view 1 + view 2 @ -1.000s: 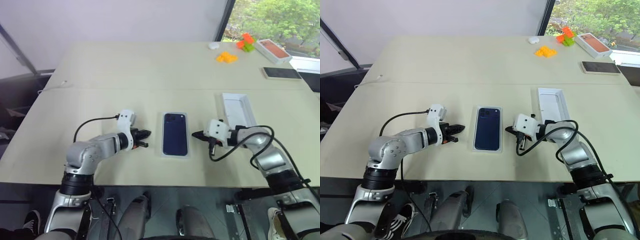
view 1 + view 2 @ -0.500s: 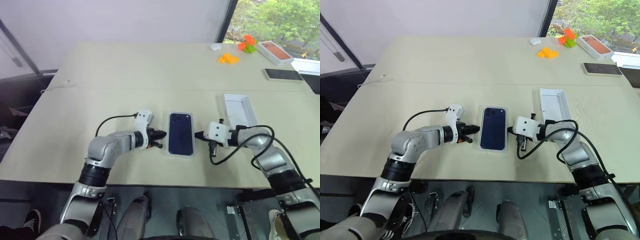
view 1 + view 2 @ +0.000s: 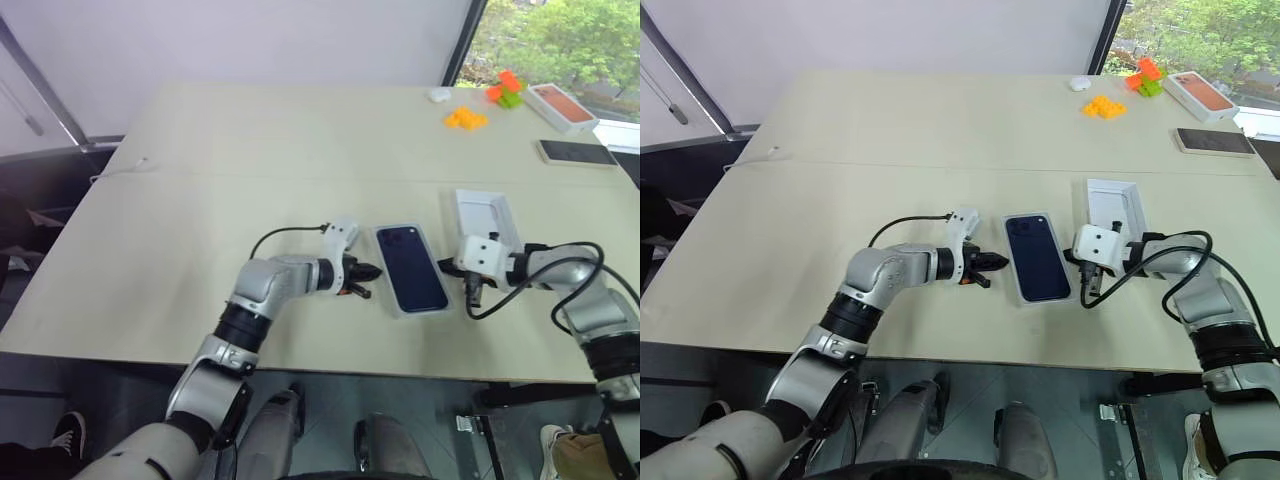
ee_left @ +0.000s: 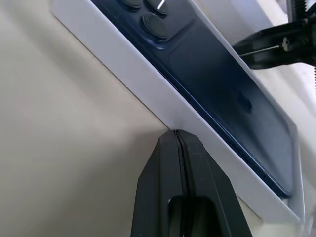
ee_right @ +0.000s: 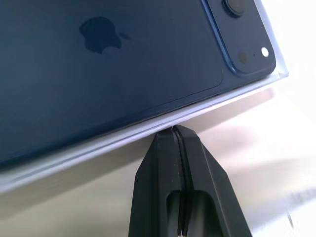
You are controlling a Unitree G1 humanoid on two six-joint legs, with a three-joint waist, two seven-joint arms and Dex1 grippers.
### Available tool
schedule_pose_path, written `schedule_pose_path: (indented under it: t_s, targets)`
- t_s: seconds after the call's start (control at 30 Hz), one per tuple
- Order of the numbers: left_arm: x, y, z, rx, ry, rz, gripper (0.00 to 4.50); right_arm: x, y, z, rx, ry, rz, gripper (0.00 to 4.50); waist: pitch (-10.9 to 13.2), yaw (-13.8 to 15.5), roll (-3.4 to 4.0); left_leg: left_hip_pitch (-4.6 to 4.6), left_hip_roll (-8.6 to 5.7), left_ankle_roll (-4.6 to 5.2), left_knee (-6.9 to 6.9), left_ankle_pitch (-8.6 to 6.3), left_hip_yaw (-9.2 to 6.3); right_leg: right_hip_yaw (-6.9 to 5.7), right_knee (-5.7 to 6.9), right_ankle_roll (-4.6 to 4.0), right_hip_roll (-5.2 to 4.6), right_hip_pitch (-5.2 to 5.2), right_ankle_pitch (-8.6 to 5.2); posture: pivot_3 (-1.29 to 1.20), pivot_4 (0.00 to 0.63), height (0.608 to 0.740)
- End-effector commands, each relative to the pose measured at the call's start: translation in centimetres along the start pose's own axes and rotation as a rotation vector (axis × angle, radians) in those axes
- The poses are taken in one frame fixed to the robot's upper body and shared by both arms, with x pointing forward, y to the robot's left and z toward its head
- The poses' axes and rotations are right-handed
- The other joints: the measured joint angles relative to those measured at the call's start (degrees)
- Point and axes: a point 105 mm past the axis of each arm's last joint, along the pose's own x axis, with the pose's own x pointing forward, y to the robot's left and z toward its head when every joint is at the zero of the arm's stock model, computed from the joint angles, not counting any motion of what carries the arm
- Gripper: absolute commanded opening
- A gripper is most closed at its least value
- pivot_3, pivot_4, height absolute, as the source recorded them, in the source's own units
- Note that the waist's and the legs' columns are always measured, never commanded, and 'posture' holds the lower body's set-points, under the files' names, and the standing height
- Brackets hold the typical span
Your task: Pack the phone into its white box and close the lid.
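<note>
The dark navy phone (image 3: pixel 410 268) lies back up inside the shallow white box (image 3: pixel 392 297), near the table's front edge. My left gripper (image 3: pixel 375 271) is shut, and its tip meets the box's left wall (image 4: pixel 148 94). From the other side my right gripper (image 3: pixel 443 268), also shut, has its tip at the box's right rim (image 5: pixel 98 148), under the phone's edge (image 5: pixel 98 74). The white lid (image 3: pixel 487 215) lies open side up just right of the box, behind my right hand.
At the far right of the table stand an orange-topped box (image 3: pixel 565 105) and a black phone (image 3: pixel 572 152). Orange blocks (image 3: pixel 465 118), green and orange blocks (image 3: pixel 505 88) and a small white object (image 3: pixel 438 95) lie near them. The table's front edge runs just below both hands.
The box with the phone has slid right, closer to the lid, with my left gripper following at its left wall. My right gripper has moved rightwards with the box. The camera has also shifted.
</note>
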Motion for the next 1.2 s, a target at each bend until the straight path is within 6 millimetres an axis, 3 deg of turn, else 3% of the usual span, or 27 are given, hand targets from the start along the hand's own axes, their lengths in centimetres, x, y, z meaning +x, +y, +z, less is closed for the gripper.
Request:
schedule_pose_path:
  t_s: [0.03, 0.47, 0.67, 1.07, 1.2]
  targets:
    - [1.6, -1.9, 1.0, 0.067, -0.012, -0.073, 0.04, -1.1, -0.7, 0.1, -0.022, -0.002, -0.007, 0.00, 0.0, 0.0, 0.01, 0.01, 0.00, 0.02, 0.00, 0.01, 0.00, 0.00, 0.00, 0.01, 0.00, 0.00, 0.00, 0.00, 0.150, 0.740]
    - [2.5, -1.4, 1.4, 0.071, 0.000, -0.077, 0.04, -1.6, -0.6, -0.4, -0.021, 0.029, -0.015, 0.00, 0.0, 0.0, 0.05, 0.01, 0.00, 0.00, 0.04, 0.00, -0.01, -0.03, 0.02, 0.02, 0.00, -0.01, 0.00, 0.00, 0.150, 0.740]
    - [3.1, -2.4, 2.0, 0.094, -0.018, -0.096, 0.04, -1.6, -0.7, -0.2, -0.017, 0.024, -0.014, 0.00, 0.0, 0.0, 0.06, 0.02, 0.00, 0.01, 0.06, 0.00, -0.02, -0.03, 0.02, 0.03, 0.01, -0.01, 0.01, 0.00, 0.150, 0.740]
    - [1.8, -2.0, 2.9, 0.106, -0.055, -0.092, 0.04, -2.3, -1.3, 0.5, 0.016, 0.013, 0.007, 0.00, 0.0, -0.1, 0.09, 0.01, 0.00, 0.03, 0.03, 0.03, -0.02, -0.03, 0.05, 0.07, 0.01, -0.01, 0.03, 0.00, 0.150, 0.740]
    - [0.9, -2.5, 3.7, 0.060, -0.090, -0.128, 1.26, -3.2, -2.5, 1.3, 0.021, 0.006, 0.001, 1.27, 0.1, -0.2, 0.19, -0.02, 0.00, 0.05, 0.02, 0.04, -0.01, -0.02, 0.06, 0.08, 0.02, -0.04, 0.03, 0.00, 0.150, 0.740]
